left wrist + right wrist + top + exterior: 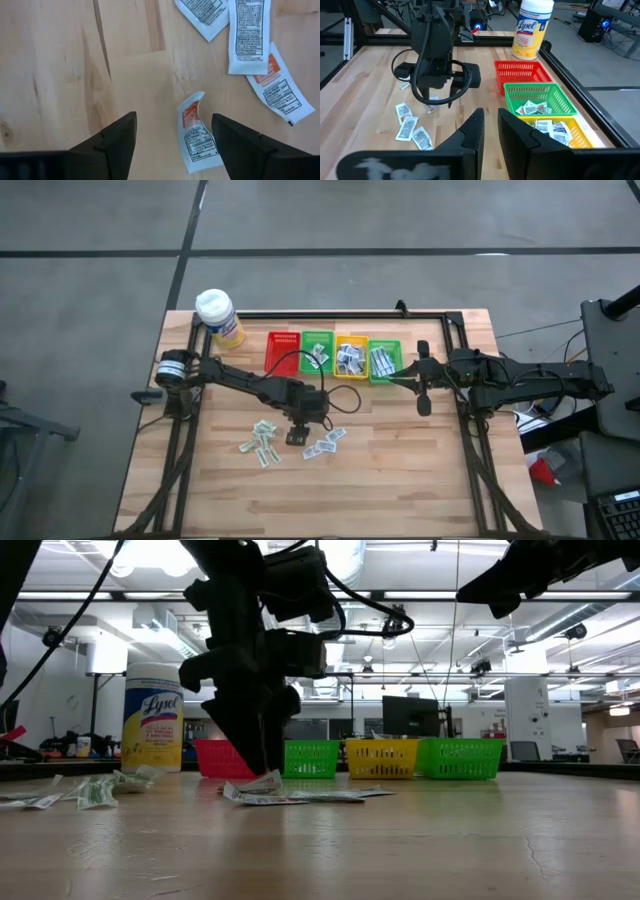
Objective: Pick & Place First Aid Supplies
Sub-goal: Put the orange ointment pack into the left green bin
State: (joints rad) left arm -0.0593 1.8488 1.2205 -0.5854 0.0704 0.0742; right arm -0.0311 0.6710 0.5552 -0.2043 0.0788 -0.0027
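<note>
On the front half of the table (400, 480), loose packets (262, 444) are scattered in two small groups: one to the left and one, (325, 442), just right of centre. The left gripper (172, 135) is lowered between these groups, close above the wood, with its fingers (117, 137) spread wide and nothing gripped. Between the fingertips lies a single packet (197, 135) (white with an orange corner and one end curled up), nearer one finger than the other; whether it is touched cannot be told. Three more packets (250, 30) are seen just beyond it in the left wrist view, lying flat and partly overlapping. In the low view the same gripper (262, 755) is seen reaching down to the packets (265, 790) on the wood.

Farther back, four baskets are set in a row, touching side by side: red (283, 352), green (318, 350), yellow (350, 355) and a second green (385, 360). Packets are held in the latter three; the red one appears bare. The right gripper (423, 380) is held above the table to the right of the row, its fingers (517, 132) nearly closed with a narrow gap and nothing between them. At the back left corner a yellow bottle (220, 318) with a white cap stands upright.
</note>
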